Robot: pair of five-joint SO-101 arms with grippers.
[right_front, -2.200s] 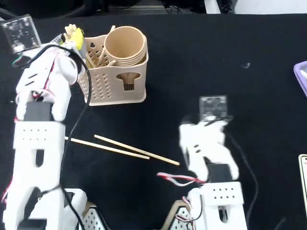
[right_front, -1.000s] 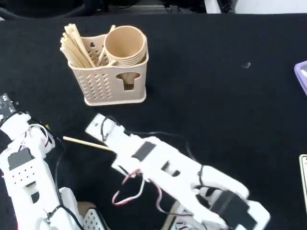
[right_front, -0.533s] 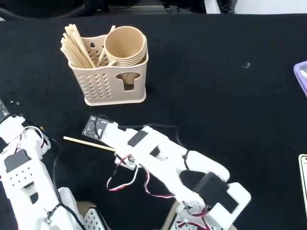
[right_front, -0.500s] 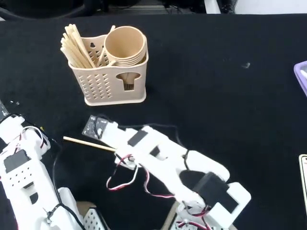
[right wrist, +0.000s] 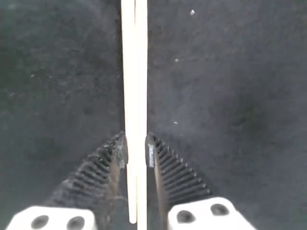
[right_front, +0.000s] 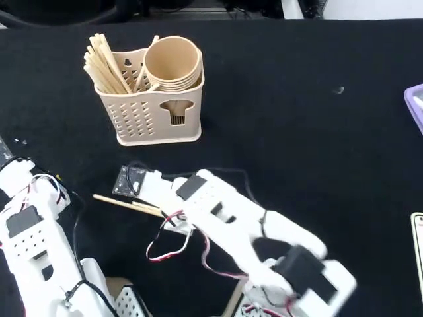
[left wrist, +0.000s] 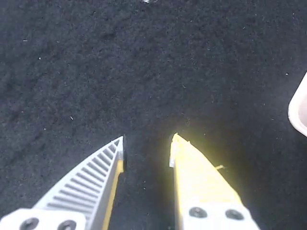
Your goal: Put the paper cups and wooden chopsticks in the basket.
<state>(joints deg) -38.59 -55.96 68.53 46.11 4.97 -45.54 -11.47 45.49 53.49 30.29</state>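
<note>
The beige basket (right_front: 151,115) stands at the back left, holding a stack of paper cups (right_front: 172,63) and several wooden chopsticks (right_front: 102,63). Two wooden chopsticks (right_front: 122,202) lie on the black table in front of it. My right gripper (right_front: 156,208) has reached across to them. In the right wrist view the pair of chopsticks (right wrist: 134,72) runs straight out between the jaws, and the right gripper (right wrist: 136,143) is shut on them. My left arm (right_front: 30,224) is folded at the front left. Its left gripper (left wrist: 146,143) is open over bare black cloth, holding nothing.
A purple tray edge (right_front: 414,105) shows at the far right, and a pale card edge (right_front: 418,234) below it. Red and black cables (right_front: 173,241) loop under the right arm. A pale rounded edge (left wrist: 300,108) sits beside the left gripper.
The right arm swung across to the left and closed on the two chopsticks, whose free ends shifted slightly toward the front. The left arm drew back from the basket to the front left.
</note>
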